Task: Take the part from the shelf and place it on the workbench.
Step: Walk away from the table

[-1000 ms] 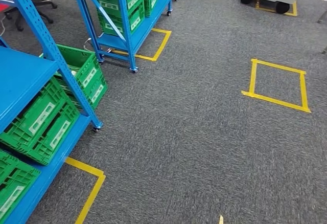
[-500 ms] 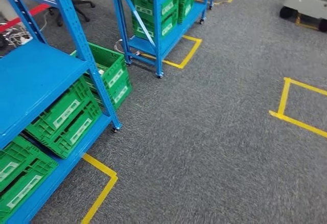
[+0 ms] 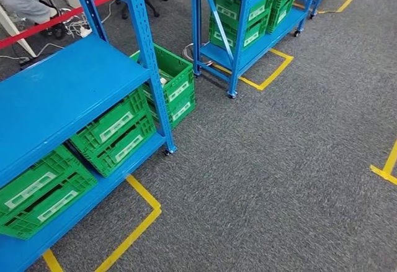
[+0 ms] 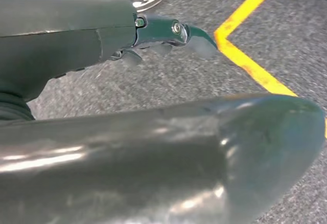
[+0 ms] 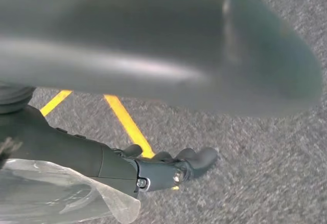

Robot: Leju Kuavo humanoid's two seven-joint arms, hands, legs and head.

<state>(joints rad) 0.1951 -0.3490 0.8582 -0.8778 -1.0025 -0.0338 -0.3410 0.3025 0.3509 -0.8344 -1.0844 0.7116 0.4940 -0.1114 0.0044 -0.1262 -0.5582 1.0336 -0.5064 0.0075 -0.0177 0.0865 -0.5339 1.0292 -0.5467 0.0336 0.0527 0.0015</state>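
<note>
While facing shelf (image 3: 61, 92) at frame left, square up before reaching. Left hand (image 4: 77, 40) spread, empty. Right hand (image 5: 115, 165) straight-fingered beside plastic (image 5: 50, 193); grip unclear. Part probably in crates (image 3: 117, 132); cannot tell which.

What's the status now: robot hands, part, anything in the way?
Left robot hand open, empty. Right robot hand beside clear plastic film; hold unclear. Part not identifiable; blue metal shelf holds green plastic crates. Yellow floor tape before shelf.

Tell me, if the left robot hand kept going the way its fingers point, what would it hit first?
Probably the grey carpet, near the yellow tape line. The left robot hand hangs over the floor; nothing else shows ahead, though depth is unclear.
</note>
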